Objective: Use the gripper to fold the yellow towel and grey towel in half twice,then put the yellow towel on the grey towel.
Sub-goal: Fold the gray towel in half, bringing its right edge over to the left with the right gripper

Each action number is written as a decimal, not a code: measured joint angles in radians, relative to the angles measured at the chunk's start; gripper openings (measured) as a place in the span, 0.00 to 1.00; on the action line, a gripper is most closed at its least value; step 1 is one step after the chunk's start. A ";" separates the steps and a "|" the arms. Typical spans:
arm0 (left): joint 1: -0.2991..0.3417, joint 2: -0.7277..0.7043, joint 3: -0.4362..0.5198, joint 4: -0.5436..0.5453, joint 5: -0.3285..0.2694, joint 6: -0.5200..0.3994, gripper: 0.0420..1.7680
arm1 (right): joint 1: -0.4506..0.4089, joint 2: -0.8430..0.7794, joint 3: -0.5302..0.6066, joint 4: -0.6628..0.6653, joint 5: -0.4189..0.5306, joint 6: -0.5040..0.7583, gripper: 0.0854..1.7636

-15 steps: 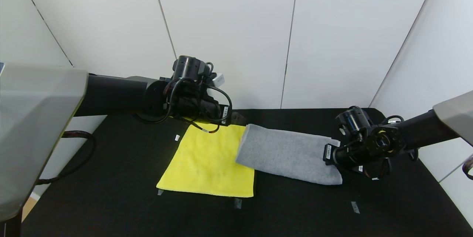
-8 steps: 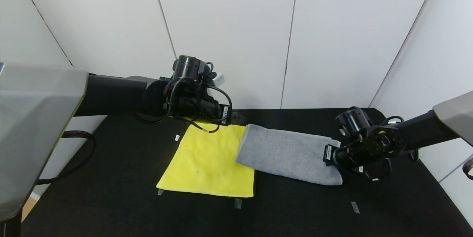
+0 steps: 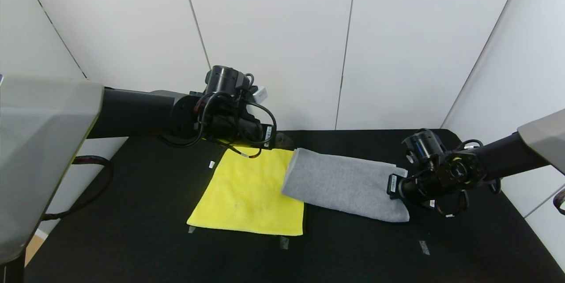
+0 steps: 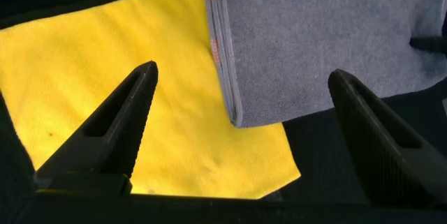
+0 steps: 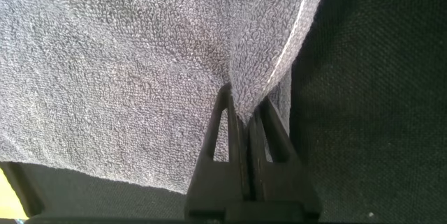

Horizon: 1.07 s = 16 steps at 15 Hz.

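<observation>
From the head camera I see the yellow towel (image 3: 249, 194) flat on the black table (image 3: 132, 230), the folded grey towel (image 3: 344, 184) overlapping its right edge. Left wrist: left gripper (image 4: 241, 147) hovers wide apart over both. Right wrist: right gripper (image 5: 244, 137) pinches the grey towel's edge.

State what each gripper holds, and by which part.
Right gripper pinches the grey towel by its right-end edge. Left gripper hovers open over both towels, holding nothing.
</observation>
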<state>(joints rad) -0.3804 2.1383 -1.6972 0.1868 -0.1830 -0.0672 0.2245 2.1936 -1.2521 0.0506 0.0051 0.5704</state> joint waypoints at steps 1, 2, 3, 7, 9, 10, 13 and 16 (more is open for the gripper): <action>0.000 0.000 0.000 0.000 0.000 0.000 0.97 | 0.000 0.000 0.000 0.001 0.000 0.000 0.04; 0.000 0.000 0.000 0.000 0.000 0.000 0.97 | -0.001 0.000 0.000 0.001 -0.007 0.000 0.04; 0.000 0.000 0.000 0.000 0.000 0.000 0.97 | 0.000 0.000 0.000 0.000 -0.023 0.000 0.04; 0.000 0.001 0.000 0.000 0.000 0.000 0.97 | 0.002 0.000 0.001 0.001 -0.037 0.000 0.04; 0.000 0.001 0.001 0.001 -0.001 0.000 0.97 | -0.001 0.000 0.003 0.001 -0.037 0.001 0.04; 0.000 0.002 0.001 0.001 0.000 0.000 0.97 | -0.001 -0.002 0.004 0.002 -0.037 -0.001 0.04; 0.000 0.002 0.001 0.002 0.000 0.000 0.97 | 0.003 -0.007 0.006 0.004 -0.038 0.000 0.33; -0.001 0.002 0.000 0.002 0.001 0.000 0.97 | 0.003 -0.007 0.007 -0.001 -0.037 0.001 0.52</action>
<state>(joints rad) -0.3815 2.1402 -1.6968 0.1887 -0.1823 -0.0672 0.2279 2.1864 -1.2453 0.0500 -0.0323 0.5717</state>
